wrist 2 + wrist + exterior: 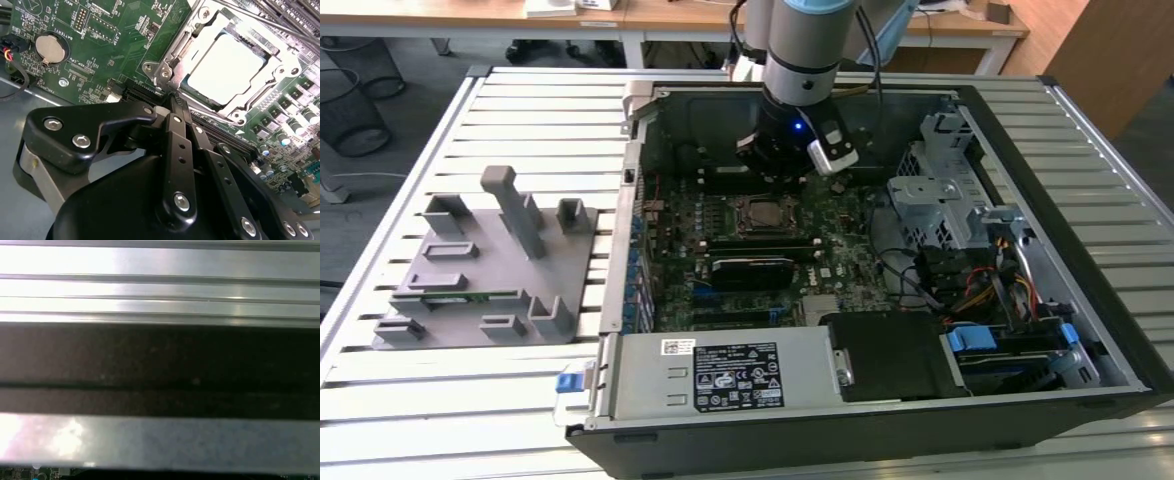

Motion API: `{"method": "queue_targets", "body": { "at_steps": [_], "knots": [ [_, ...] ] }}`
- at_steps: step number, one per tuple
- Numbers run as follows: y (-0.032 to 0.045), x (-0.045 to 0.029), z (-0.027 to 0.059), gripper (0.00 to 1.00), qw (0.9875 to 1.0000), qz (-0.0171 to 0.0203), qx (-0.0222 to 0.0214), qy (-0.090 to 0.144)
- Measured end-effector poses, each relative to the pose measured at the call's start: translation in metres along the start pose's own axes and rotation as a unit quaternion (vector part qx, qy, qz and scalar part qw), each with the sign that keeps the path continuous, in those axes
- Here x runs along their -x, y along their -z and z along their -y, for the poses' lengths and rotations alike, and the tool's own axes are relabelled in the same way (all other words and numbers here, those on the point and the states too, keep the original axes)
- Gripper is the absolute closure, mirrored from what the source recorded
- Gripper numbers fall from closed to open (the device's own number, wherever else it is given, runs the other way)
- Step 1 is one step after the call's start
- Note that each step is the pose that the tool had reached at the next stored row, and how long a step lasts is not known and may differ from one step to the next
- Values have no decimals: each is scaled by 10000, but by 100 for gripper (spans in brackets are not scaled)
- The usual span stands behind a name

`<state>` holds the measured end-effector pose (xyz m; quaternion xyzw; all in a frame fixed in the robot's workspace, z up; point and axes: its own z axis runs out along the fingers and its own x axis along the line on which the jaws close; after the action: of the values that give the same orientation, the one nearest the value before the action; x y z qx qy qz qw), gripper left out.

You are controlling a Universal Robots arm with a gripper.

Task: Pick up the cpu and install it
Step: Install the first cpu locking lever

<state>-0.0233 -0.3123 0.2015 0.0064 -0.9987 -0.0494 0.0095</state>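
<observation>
**Chip seated in its socket, gripper close above**

Nearest, the gripper (175, 102) has its fingers pressed together, holding nothing. Just beyond, the cpu (225, 70) lies flat in the socket (172, 57) on the motherboard (115, 45). It looks light, stiff and fragile; best held by its edges.

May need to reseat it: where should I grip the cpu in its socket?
Probably its two opposite thin edges, coming straight down from above: the cpu lies flat inside the socket's metal frame, so its top offers no hold.
</observation>
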Motion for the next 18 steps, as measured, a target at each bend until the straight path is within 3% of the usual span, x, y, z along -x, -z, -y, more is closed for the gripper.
{"method": "queue_targets", "body": {
  "at_steps": [18],
  "knots": [
    [-47, 3, 16, 89, 10000, 0, -15, 0]
  ]
}}
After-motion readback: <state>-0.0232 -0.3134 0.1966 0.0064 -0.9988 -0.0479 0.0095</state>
